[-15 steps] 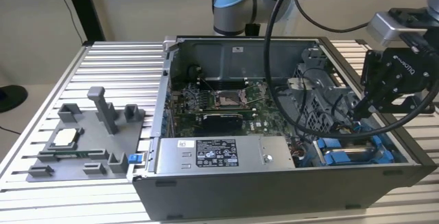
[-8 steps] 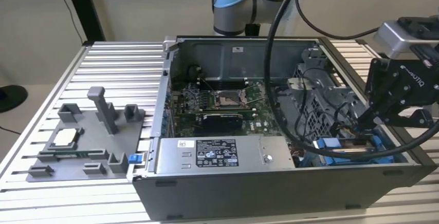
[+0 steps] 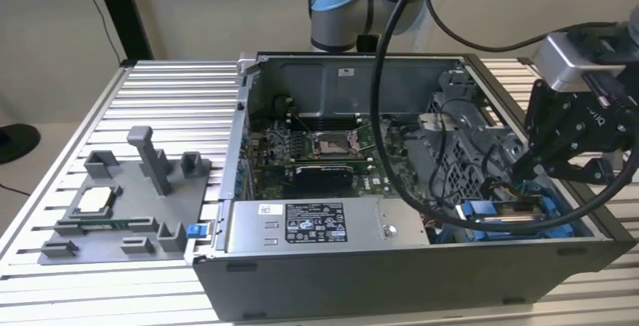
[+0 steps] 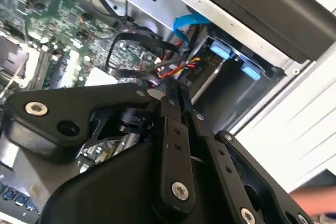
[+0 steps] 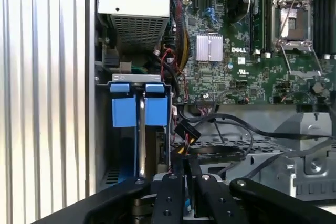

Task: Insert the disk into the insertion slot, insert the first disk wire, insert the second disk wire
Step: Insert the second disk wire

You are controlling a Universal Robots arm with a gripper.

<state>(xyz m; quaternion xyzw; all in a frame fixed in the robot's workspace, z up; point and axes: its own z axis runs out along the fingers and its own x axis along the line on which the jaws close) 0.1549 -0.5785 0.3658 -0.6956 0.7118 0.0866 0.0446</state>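
The open computer case (image 3: 399, 285) lies on its side on the slatted metal surface (image 3: 170, 87), so the drive bay faces up and can be reached from above. The disk (image 3: 509, 211) already sits down in the insertion slot (image 3: 544, 229), in the case corner beside the grey power supply (image 3: 310, 225). Its blue frame tabs (image 5: 127, 111) stand at the bay's mouth.

The pincer (image 3: 521, 170) hangs over that corner. In both wrist views its fingers are drawn together, tips (image 4: 176, 97) right at the black connector (image 5: 187, 129) with red and yellow wires. That narrow stance probably suits the tight gap beside the disk. I cannot tell whether the fingers actually pinch the connector. It does not look seated in the disk yet.
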